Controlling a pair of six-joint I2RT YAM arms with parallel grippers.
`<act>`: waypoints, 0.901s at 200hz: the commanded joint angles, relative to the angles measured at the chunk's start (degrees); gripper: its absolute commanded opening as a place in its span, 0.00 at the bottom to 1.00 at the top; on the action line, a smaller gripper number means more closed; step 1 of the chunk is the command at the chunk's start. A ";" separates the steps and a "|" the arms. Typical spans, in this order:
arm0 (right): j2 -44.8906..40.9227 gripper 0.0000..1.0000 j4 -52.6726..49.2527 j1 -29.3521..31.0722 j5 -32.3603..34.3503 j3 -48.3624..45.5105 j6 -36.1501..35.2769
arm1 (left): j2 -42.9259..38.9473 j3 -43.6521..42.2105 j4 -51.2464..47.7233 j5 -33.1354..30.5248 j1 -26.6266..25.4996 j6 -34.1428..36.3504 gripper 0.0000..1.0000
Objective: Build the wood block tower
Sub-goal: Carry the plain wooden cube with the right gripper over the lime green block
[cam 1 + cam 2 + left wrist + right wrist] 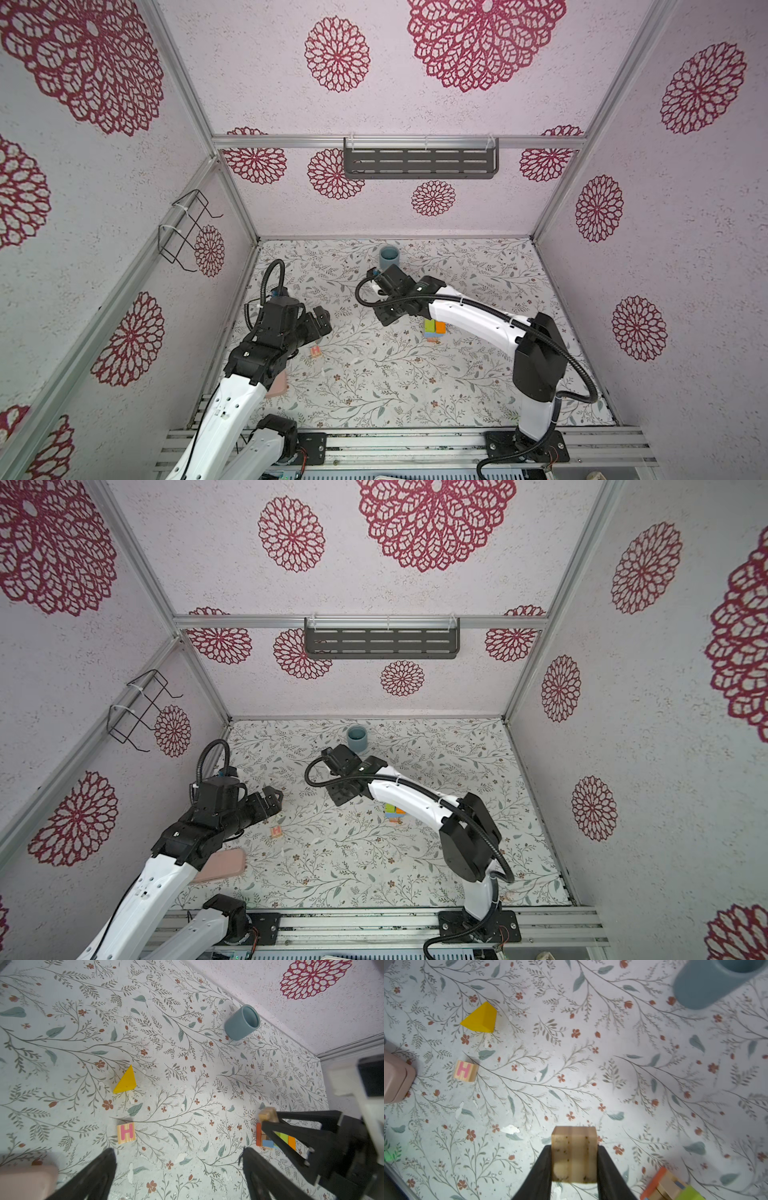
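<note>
Top views: tower (434,328) stands on the mat (415,395) right of centre, showing green and orange upper faces, with its far side covered by the right arm (469,316). The wrist of that arm hides the fingers below it. Left gripper (322,319) hangs over the left part of the mat. H cube (316,352) lies just beside it toward the front, well apart from the tower. Cup (389,257) stands upright at the far edge. Pink case (222,864) lies front left, partly under the left arm.

Left wrist view: left gripper (178,1150) has its jaws spread wide with nothing between them. H cube (126,1133) and yellow wedge (126,1081) lie on the mat near each other, not touching. Right gripper (270,1120) is clamped on a tan block (268,1114). Its dark fingers cross in front of the tower (268,1142), where red-orange, blue, green and orange blocks show. Whether the tan block touches the tower cannot be told from this angle.

Right wrist view: tan block (574,1153) sits squarely between both pads, gripped on two opposite faces. Tower (675,1186) shows at the frame corner, near the held block with mat visible between them. Yellow wedge (480,1018), H cube (465,1071) and pink case (396,1080) lie well apart from the gripper, and the cup (708,982) is cut off by the frame edge.
</note>
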 commanded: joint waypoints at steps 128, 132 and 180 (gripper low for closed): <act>-14.47 0.32 -2.03 -5.78 10.58 -17.47 27.09 | 14.54 1.46 11.50 -0.84 -6.91 -1.37 0.97; -14.55 0.31 -1.94 -5.79 10.66 -17.77 27.35 | 14.51 1.37 11.62 -0.73 -6.98 -1.35 0.97; -14.23 0.31 -2.51 -6.14 12.66 -18.67 29.16 | 14.21 -0.36 13.28 0.12 -7.00 -1.23 0.97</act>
